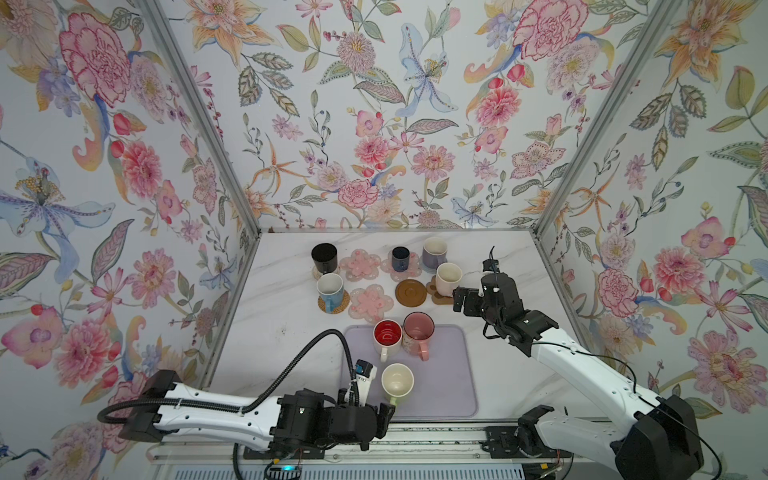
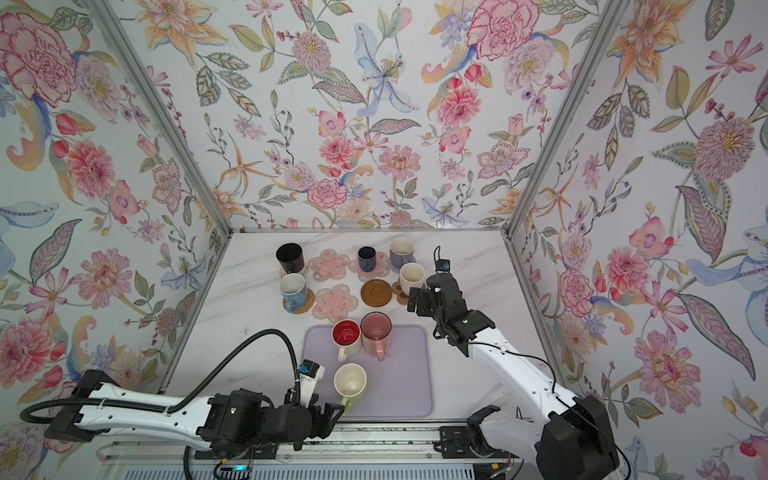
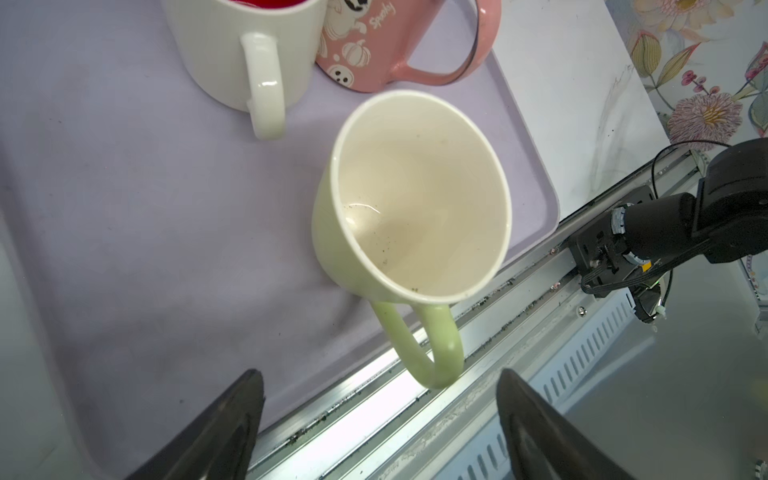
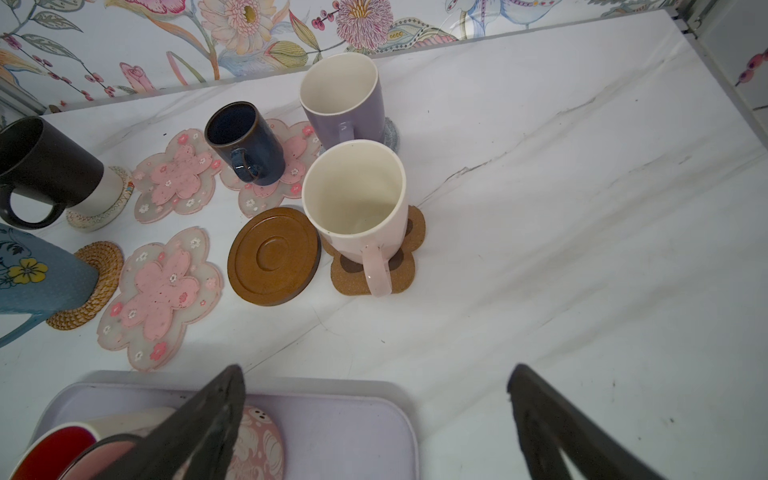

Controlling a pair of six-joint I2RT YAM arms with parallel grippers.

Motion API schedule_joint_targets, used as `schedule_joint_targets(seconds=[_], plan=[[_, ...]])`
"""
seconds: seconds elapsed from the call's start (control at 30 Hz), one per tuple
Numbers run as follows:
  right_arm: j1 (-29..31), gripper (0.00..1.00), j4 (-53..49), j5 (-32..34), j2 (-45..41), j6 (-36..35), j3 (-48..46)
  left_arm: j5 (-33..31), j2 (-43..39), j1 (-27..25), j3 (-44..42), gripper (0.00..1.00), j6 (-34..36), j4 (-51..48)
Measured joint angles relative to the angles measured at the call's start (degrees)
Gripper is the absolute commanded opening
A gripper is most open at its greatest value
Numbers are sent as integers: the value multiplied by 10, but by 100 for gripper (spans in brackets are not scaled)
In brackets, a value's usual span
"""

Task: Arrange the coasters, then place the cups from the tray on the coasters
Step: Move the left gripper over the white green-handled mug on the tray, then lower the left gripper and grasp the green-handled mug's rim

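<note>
On the lavender tray [image 1: 449,374] stand the red-inside white cup [image 1: 387,334], the pink ghost-and-pumpkin cup [image 1: 418,328] and the cream-green cup [image 1: 397,380]. My left gripper [image 3: 379,374] is open at the tray's near edge, and the green handle [image 3: 432,353] reaches between its fingertips without touching. My right gripper [image 1: 459,299] is open and empty beside the cream-pink cup [image 1: 449,277] on the paw-print coaster [image 4: 374,274]. Black [image 1: 324,257], light blue [image 1: 330,289], navy [image 1: 400,258] and lavender [image 1: 434,251] cups stand on coasters. Two pink flower coasters [image 1: 360,264] [image 1: 370,302] and the brown disc [image 1: 411,293] are bare.
Floral walls close in the marble table [image 1: 498,257] on three sides. A metal rail [image 3: 374,415] runs along the near edge, just past the tray. The right arm's base [image 3: 665,228] sits on that rail.
</note>
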Motion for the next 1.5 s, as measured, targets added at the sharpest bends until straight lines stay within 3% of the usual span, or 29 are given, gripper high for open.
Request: schedule_joint_targets(seconds=[0.23, 0.4, 0.9, 1.5], plan=[[0, 99, 2, -1, -2, 2, -5, 4, 82, -10, 21, 89, -21, 12], [-3, 99, 4, -3, -3, 4, -14, 0, 107, -10, 45, 83, -25, 13], [-4, 99, 13, -11, -3, 4, -15, 29, 158, 50, 45, 71, 7, 41], [-7, 99, 17, -12, -3, 7, -21, 67, 223, 68, 71, 45, 50, 56]])
